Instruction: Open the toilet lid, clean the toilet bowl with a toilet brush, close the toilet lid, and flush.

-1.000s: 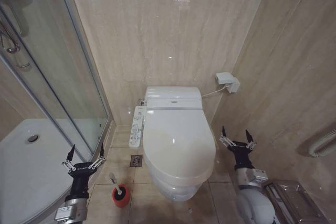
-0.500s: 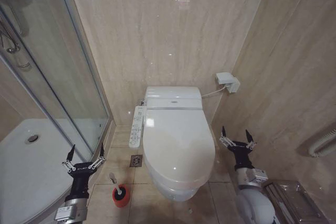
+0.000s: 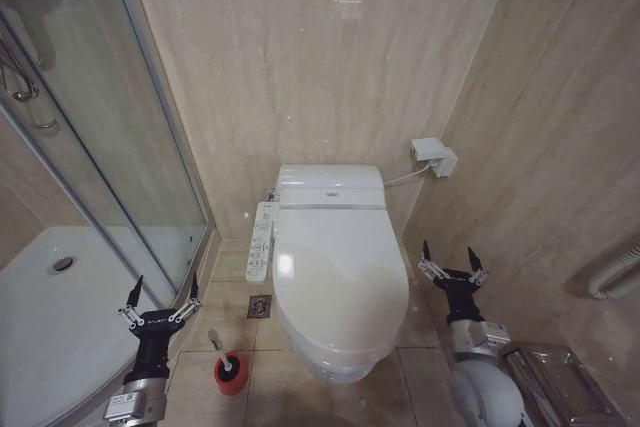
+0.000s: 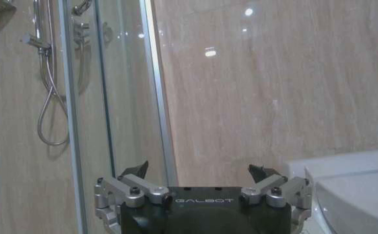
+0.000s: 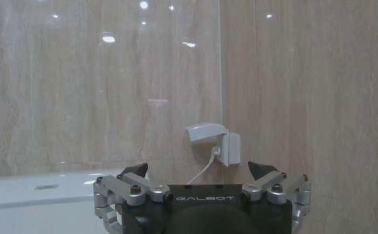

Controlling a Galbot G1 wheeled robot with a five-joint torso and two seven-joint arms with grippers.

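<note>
Toilet lid (image 3: pixel 340 272) down flat over the toilet bowl (image 3: pixel 330 362), glossy, closed. Bowl stands against the back wall, its white button panel (image 3: pixel 260 242) along the side toward the shower. The tank housing (image 3: pixel 330 189) sits behind the lid.

Toilet brush (image 3: pixel 222 349) stands in its red cup holder (image 3: pixel 230 374) on the floor tiles, just beside the bowl on the robot's left, thin pale handle leaning slightly away from the bowl. A small floor drain (image 3: pixel 259 307) lies between holder and button panel.

Left gripper (image 3: pixel 160 299) hovers low over the floor beside the glass shower door (image 3: pixel 110 147), near the brush holder but apart from it; fingers spread wide, nothing between them. In the left wrist view the same spread fingers (image 4: pixel 133 171) frame the shower door's edge and bare wall, with the shower hose (image 4: pixel 49 107) off to the left and to the right a corner of the toilet (lid edge only).

Right gripper (image 3: pixel 452 265) hangs on the other side of the bowl, near the side wall, fingers likewise apart and holding nothing. The right wrist view looks past its fingers (image 5: pixel 262 170) at a white wall socket (image 5: pixel 218 145) with a cable running down toward the toilet.
</note>
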